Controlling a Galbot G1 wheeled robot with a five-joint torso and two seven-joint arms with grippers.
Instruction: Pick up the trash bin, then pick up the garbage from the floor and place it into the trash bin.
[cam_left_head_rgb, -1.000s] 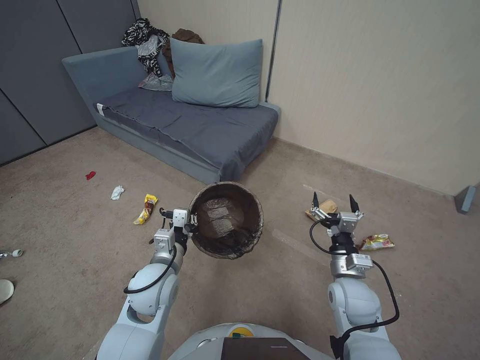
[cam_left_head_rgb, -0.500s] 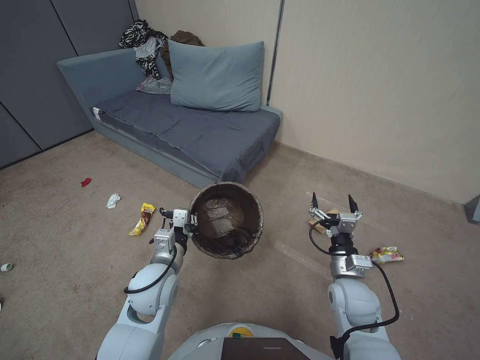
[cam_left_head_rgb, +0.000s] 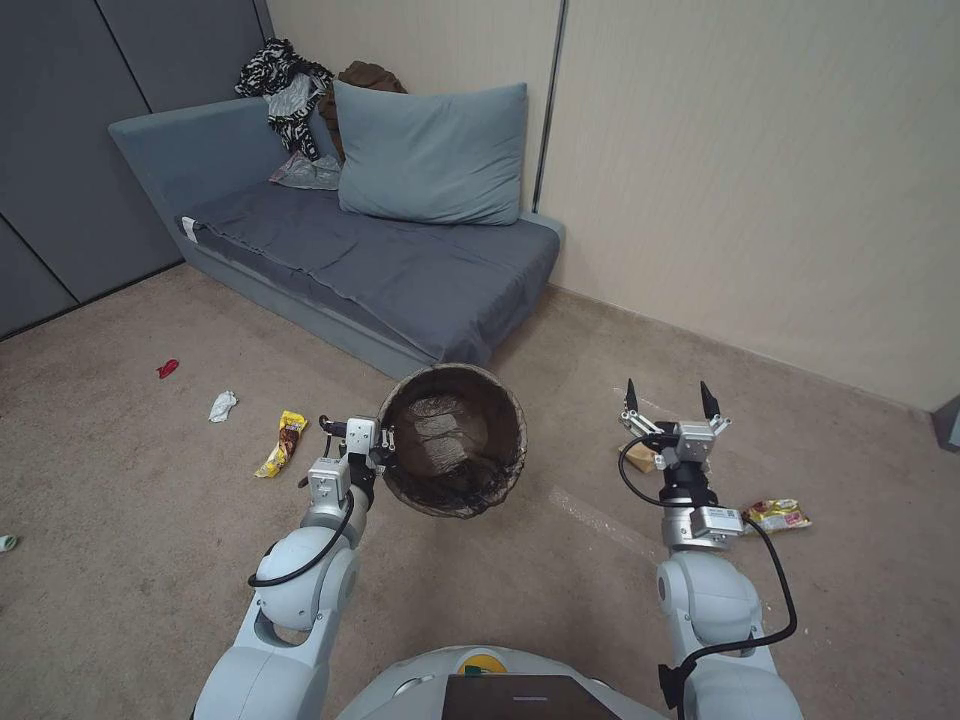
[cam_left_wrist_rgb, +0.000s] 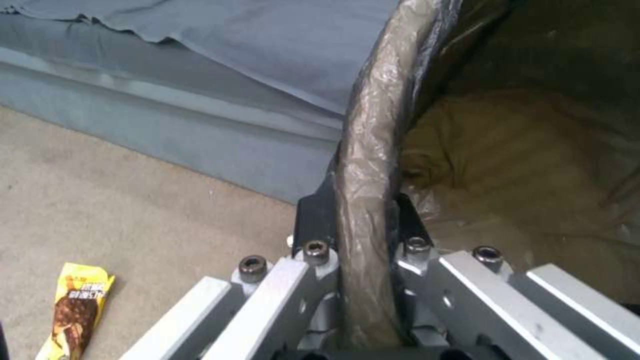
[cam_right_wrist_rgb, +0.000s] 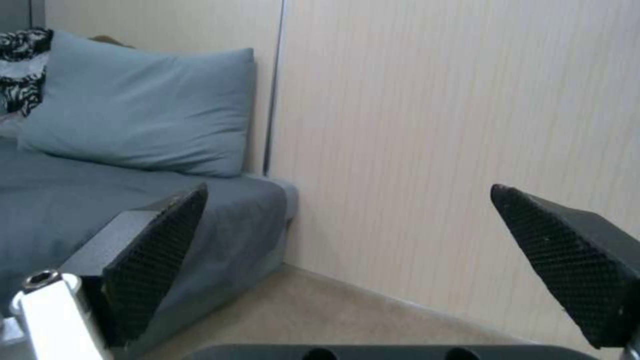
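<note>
The trash bin (cam_left_head_rgb: 452, 440), round with a dark bag over its rim, hangs tilted above the carpet. My left gripper (cam_left_head_rgb: 385, 450) is shut on its rim (cam_left_wrist_rgb: 363, 165). To the right my right gripper (cam_left_head_rgb: 670, 400) stands open and holds nothing, its fingers (cam_right_wrist_rgb: 153, 250) spread wide. Garbage lies on the floor. A brown paper bag (cam_left_head_rgb: 640, 457) sits just behind the right gripper and a yellow wrapper (cam_left_head_rgb: 778, 515) lies to its right. Left of the bin are another yellow wrapper (cam_left_head_rgb: 283, 442), a white tissue (cam_left_head_rgb: 222, 405) and a red scrap (cam_left_head_rgb: 165, 368).
A grey-blue sofa (cam_left_head_rgb: 330, 240) with a pillow (cam_left_head_rgb: 430, 155) and a heap of clothes (cam_left_head_rgb: 290, 85) stands ahead on the left. A beige wall (cam_left_head_rgb: 750, 180) runs along the right. Dark panels (cam_left_head_rgb: 60, 150) close the far left. Open carpet surrounds the robot.
The whole picture has shifted, so the camera has moved: the brown bag and right wrapper now sit lower in the view. Both arms hold their poses and the bin stays gripped.
</note>
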